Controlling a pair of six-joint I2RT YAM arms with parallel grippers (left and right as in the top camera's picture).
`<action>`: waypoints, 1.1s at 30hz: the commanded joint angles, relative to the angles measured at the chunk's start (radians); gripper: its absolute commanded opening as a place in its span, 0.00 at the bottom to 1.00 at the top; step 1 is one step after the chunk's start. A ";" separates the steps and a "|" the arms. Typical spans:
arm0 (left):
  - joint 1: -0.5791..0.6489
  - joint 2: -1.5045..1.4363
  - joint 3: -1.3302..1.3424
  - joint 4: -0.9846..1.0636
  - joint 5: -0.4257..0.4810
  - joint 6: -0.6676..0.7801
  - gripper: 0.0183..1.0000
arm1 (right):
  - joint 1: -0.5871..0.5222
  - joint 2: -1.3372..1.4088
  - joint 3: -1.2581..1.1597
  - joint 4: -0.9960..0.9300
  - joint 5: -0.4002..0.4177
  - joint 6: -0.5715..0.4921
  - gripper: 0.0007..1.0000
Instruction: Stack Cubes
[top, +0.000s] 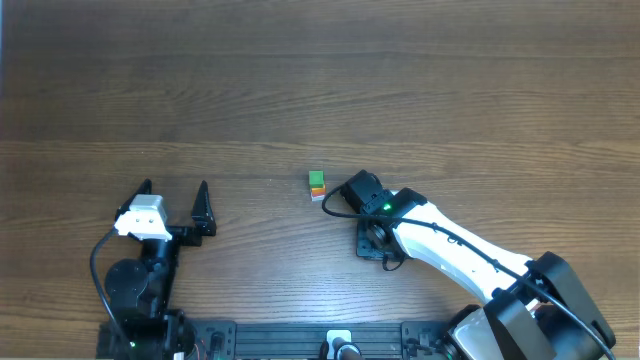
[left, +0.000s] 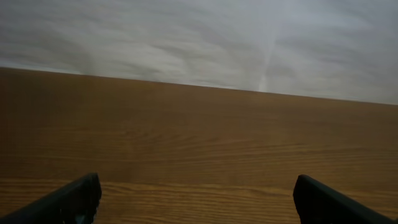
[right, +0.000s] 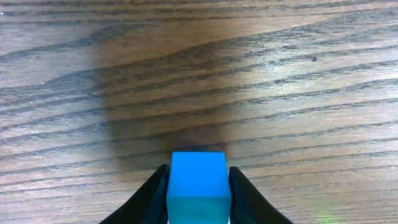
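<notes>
Cubes so far: green cube (top: 317, 178) sits on orange cube (top: 317, 191), mid-table (top: 300, 80). Right gripper (right: 199, 174) is clamped on blue cube (right: 199, 185) near them. Left gripper (top: 175, 185) is spread wide, well apart.

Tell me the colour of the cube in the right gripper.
Blue; the cube shows best in the right wrist view, held by the right gripper.

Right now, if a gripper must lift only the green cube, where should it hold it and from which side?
Probably from straight above, pinching two opposite flat side faces of the green cube and staying above the seam. It sits on the orange cube, so a low grip would likely catch both.
</notes>
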 joint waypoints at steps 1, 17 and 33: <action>0.007 -0.008 -0.005 0.003 0.013 0.015 1.00 | -0.002 0.008 -0.009 0.003 0.013 0.007 0.26; 0.007 -0.008 -0.005 0.003 0.013 0.015 1.00 | -0.003 0.008 0.263 -0.209 0.016 -0.047 0.12; 0.007 -0.008 -0.005 0.002 0.013 0.015 1.00 | 0.021 0.329 0.953 -0.510 0.043 -0.092 0.09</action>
